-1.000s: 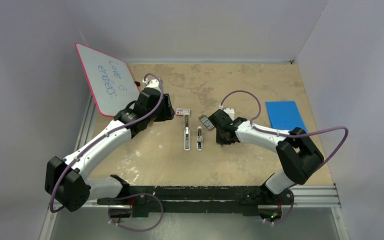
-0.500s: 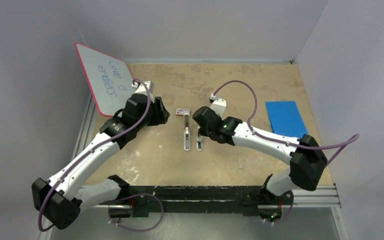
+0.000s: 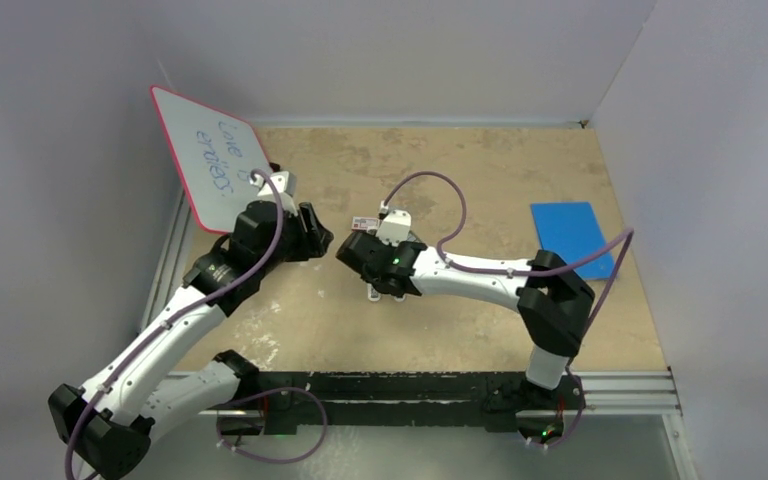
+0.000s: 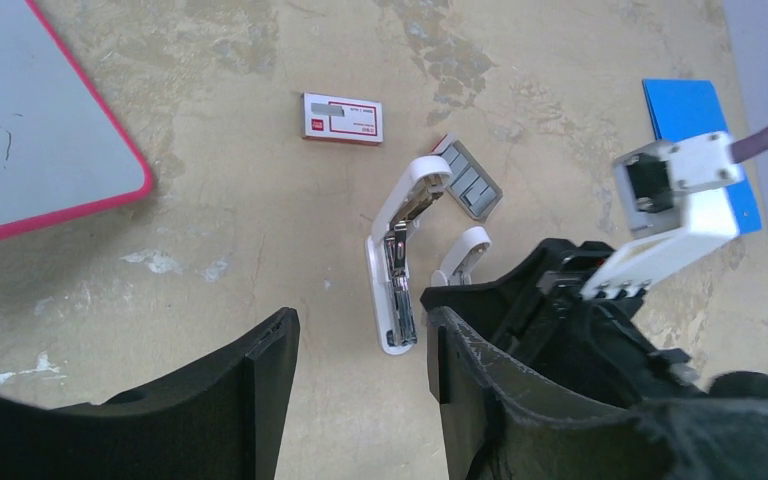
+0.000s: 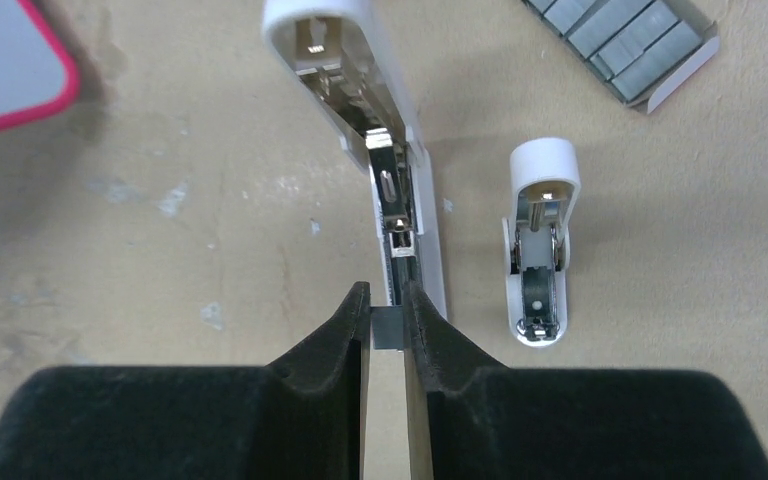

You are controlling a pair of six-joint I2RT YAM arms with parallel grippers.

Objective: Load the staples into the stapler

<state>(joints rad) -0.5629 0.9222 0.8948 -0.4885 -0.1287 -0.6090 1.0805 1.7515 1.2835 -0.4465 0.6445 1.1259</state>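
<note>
The white stapler lies flipped open on the table, its metal channel facing up. My right gripper is shut on the staples, a small grey block held right at the near end of that channel. In the top view the right gripper covers most of the stapler. My left gripper hangs open and empty just left of the stapler; it also appears in the top view.
A second, shorter white stapler piece lies right of the stapler. A tray of grey staple strips sits beyond it. A red-and-white little box, a pink-rimmed whiteboard and a blue sheet lie around.
My right arm has swung left with the staples, from beside the tray to over the open stapler. My left arm has drawn back to the left, away from the stapler.
</note>
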